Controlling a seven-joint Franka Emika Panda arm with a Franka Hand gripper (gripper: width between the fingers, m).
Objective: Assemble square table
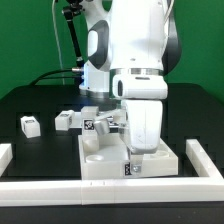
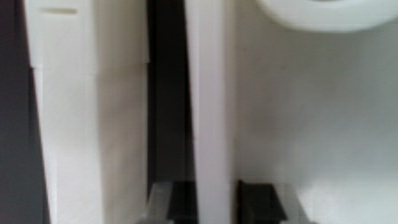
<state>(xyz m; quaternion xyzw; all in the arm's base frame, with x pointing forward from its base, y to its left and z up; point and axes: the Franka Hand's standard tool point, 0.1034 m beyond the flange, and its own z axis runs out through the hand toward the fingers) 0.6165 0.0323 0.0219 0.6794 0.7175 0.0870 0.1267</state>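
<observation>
Black table under a green backdrop: our gripper is down at the square tabletop, jaws straddling its raised rim; pinching or not, we cannot tell.

a black table carries everything. the white square tabletop lies flat on it, close to the edge nearest the exterior view and about midway along that edge. three small white block legs sit farther in: one leg toward the exterior view's left edge, a second leg near it, and a third leg upright in the tabletop's back left corner. a white border rail lines the near edge.
</observation>
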